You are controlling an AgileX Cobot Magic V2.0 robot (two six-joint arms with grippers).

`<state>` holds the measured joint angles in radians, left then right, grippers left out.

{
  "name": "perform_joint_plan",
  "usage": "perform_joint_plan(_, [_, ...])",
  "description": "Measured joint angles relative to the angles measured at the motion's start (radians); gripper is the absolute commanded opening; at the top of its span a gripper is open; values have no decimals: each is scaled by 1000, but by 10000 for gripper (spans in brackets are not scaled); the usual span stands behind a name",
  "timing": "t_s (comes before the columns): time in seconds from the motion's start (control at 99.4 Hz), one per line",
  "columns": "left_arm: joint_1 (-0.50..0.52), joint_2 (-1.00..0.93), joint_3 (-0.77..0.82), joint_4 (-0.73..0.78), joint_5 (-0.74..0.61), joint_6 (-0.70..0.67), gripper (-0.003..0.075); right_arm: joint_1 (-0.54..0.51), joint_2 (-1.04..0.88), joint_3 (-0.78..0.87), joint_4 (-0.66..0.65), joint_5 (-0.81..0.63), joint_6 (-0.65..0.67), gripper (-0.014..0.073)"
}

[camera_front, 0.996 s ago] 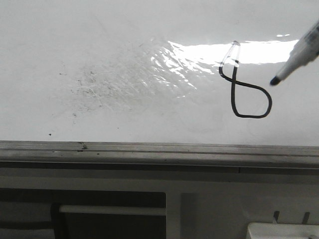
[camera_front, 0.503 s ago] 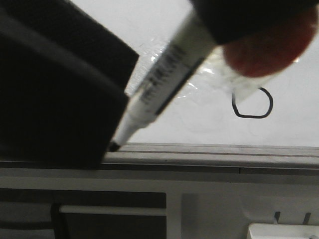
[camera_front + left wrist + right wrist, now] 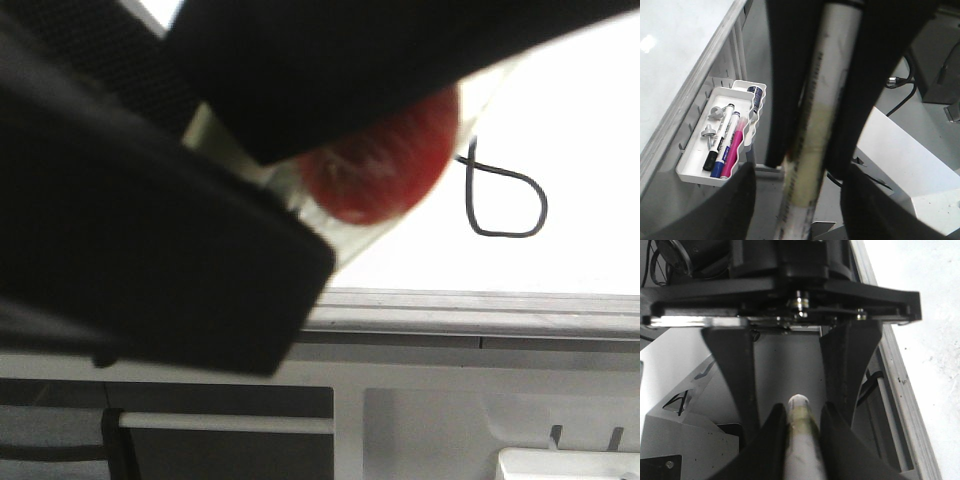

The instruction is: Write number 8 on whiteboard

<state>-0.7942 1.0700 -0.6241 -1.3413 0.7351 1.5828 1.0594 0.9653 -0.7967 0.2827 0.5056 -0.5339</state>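
Low on the left, beside the board's edge, a white plastic tray [image 3: 690,170] holds spare pens. Further right, the left gripper [image 3: 800,200] stands wide, its black fingers either side of the white-barrelled marker [image 3: 812,125] without touching it. The right gripper [image 3: 802,440] is pinched tight on that marker's end, so I judge the pen is between arms, off the board. From the front, dark gripper bodies and a blurred red round patch [image 3: 380,180] fill most of my picture. Right of them the thin black number 8 [image 3: 506,205] sits on the glossy whiteboard [image 3: 590,120], above its grey metal rail [image 3: 480,310]. Its lower loop is closed and its upper loop is hidden, so I judge the writing done, though I cannot confirm it.
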Motion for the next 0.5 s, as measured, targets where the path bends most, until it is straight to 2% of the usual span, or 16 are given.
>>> perform_joint_plan(0.101, [0,13,-2,-15,0,0,118,2,0,0,0,0,0,-71])
perform_joint_plan(0.181, [-1,22,-2,-17,6,2,-22,2,0,0,0,2,-2,-71])
perform_joint_plan(0.292, [-3,26,-2,-2,20,33,-20,2,0,0,13,13,2,-48])
perform_joint_plan(0.362, [-3,26,-2,0,24,40,-20,2,0,0,18,15,9,45])
perform_joint_plan(0.372, [-3,26,-2,0,24,42,-20,2,0,0,18,15,12,90])
perform_joint_plan(0.402, [-3,26,-2,0,24,42,-20,2,0,0,20,15,17,141])
perform_joint_plan(0.503, [-3,26,-2,-12,29,24,-20,2,0,0,18,2,20,413])
